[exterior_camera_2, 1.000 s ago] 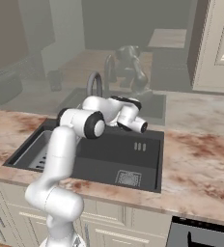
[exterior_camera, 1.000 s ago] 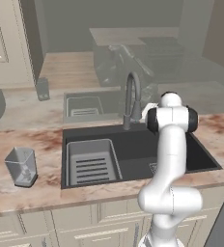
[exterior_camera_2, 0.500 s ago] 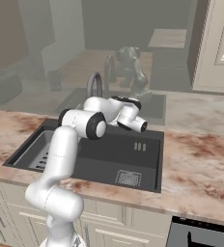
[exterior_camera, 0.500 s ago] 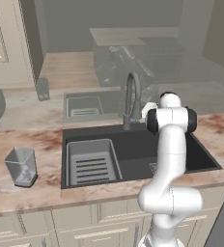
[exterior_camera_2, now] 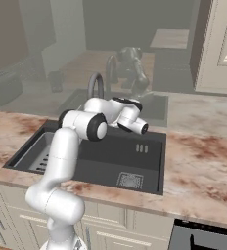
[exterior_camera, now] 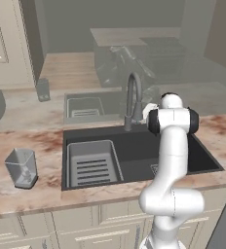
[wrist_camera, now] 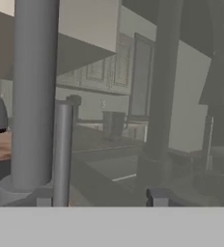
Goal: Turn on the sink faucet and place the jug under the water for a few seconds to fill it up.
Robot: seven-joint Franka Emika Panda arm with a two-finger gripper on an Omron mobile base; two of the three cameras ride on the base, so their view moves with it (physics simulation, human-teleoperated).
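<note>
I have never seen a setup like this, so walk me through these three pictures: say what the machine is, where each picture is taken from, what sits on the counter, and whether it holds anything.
The machine is a white robot arm in a simulated kitchen, standing at a stone counter. Two pictures come from cameras behind it, one to its left and one to its right. The third looks out from its hand, right up against the sink faucet. Its gripper reaches toward the base of that dark curved tap. Its jaws are open and hold nothing.

On the counter, left of the black sink, stands a small clear jug, untouched. No water is running.
</note>
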